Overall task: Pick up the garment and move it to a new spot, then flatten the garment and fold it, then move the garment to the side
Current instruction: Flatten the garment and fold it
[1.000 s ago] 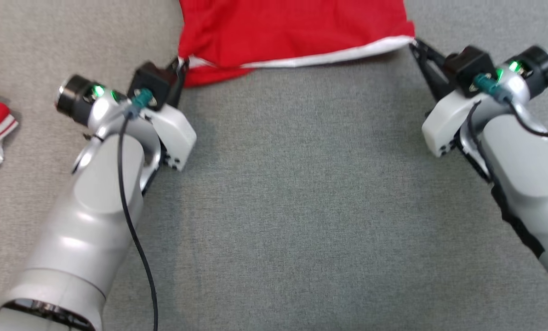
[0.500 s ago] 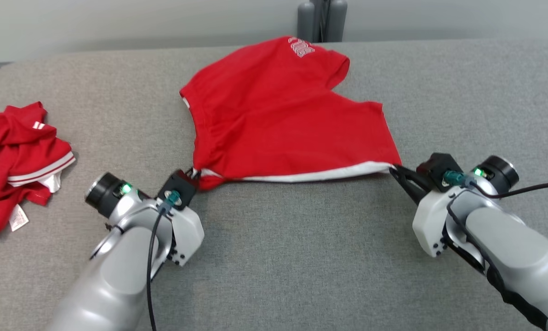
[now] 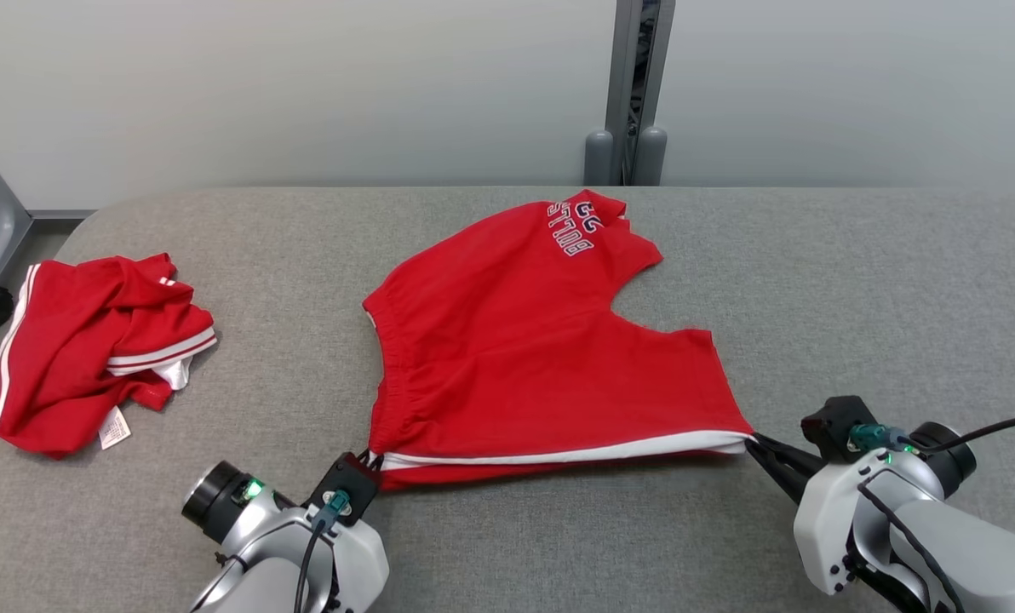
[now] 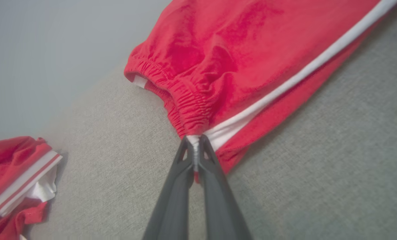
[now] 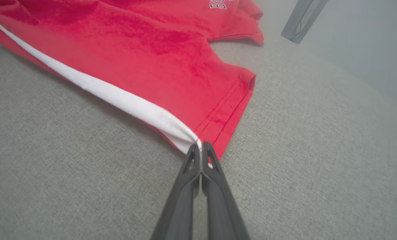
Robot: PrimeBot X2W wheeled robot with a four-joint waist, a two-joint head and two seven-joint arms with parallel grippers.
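Being pinched at its near corners by the fully closed left fingers [image 4: 175, 186] and right fingers [image 5: 183, 200], the red garment [image 3: 524, 366] was stretched across the grey worktop [image 3: 559, 545]; white lettering [image 3: 574, 228] on its far leg could be read upside down.

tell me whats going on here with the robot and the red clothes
The robot has a pair of red shorts by both ends of its white-striped side edge. The left end effector is shut on the waistband corner and the right end effector is shut on the leg hem corner. The shorts lie spread on the grey padded table, with the held edge stretched nearest the robot, and are not yet folded. A crumpled red garment lies apart at the table's left.
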